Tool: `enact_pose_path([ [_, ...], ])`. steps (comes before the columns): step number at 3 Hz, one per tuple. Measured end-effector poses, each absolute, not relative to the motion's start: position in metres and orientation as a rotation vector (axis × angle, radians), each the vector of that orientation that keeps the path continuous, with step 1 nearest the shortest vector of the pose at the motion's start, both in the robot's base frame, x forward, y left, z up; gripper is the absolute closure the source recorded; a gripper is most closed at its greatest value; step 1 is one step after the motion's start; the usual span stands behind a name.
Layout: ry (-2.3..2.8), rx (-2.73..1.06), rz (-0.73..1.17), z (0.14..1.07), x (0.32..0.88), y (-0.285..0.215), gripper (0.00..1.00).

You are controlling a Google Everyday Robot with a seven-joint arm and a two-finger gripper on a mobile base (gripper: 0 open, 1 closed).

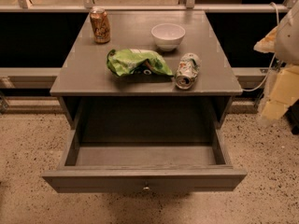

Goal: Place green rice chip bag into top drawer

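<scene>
The green rice chip bag [138, 62] lies crumpled on the grey cabinet top [84, 73], near its front edge and a little left of centre. The top drawer [145, 178] is pulled fully open below it, with a small round knob [146, 188] on its front; nothing shows inside it. My gripper [275, 99] hangs at the far right edge of the view, beside the cabinet and off its right side, well away from the bag and holding nothing that I can see.
A crushed white-green can [187, 71] lies just right of the bag. A white bowl [167, 35] stands behind them, and an upright brown can [100, 25] at the back left. Speckled floor surrounds the cabinet; a rail and dark panels run behind it.
</scene>
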State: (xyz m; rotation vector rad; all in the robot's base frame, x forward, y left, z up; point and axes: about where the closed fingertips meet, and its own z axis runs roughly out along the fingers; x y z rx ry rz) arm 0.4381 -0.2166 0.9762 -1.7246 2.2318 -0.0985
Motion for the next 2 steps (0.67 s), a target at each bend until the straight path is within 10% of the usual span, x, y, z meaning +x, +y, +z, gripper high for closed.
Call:
enact_pose_path([
  [2,2.091,-1.796,-0.138,0.98,0.484,-0.193,0.0],
])
